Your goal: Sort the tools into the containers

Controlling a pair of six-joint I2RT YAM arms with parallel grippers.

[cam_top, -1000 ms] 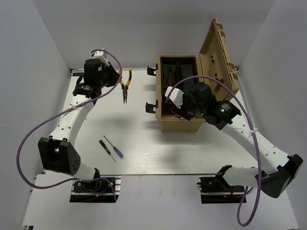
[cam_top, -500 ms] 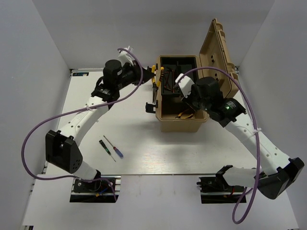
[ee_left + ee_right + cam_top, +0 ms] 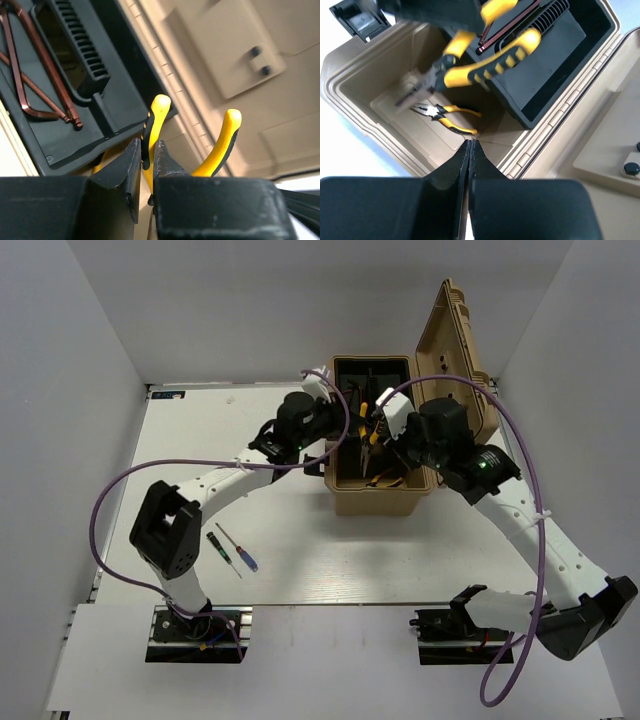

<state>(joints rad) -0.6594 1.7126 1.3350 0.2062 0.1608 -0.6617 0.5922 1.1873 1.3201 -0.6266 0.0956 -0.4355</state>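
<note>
— Where are the yellow-handled pliers (image 3: 368, 432) now?

— In the air over the open tan toolbox (image 3: 380, 502). A second ago they hung over the far left of the table (image 3: 300, 530); the left arm has swung them across since then.

— Held how?

— The left gripper (image 3: 146, 150) is pinched narrowly on one yellow handle. The other handle sticks out free to the side, and the nose points down towards the box's deep lower compartment. The right wrist view shows them blurred.

— And the other arm?

— The right gripper (image 3: 470, 146) was at the opening of the box with its fingers partly apart a second ago. Now it hangs above the opening with the fingers pressed together, and nothing is between them.

— Anything already in the box?

— A second pair of pliers (image 3: 447, 117), also yellow-handled, lies on the floor of the lower compartment. A black tray (image 3: 555, 65) sits in the far part and carries reddish-brown hex keys (image 3: 45, 65).

— What is left on the table?

— A blue-handled screwdriver (image 3: 247, 561) and a green-handled screwdriver (image 3: 217, 542) lie side by side near the left arm's base, in the same spot as before.
</note>
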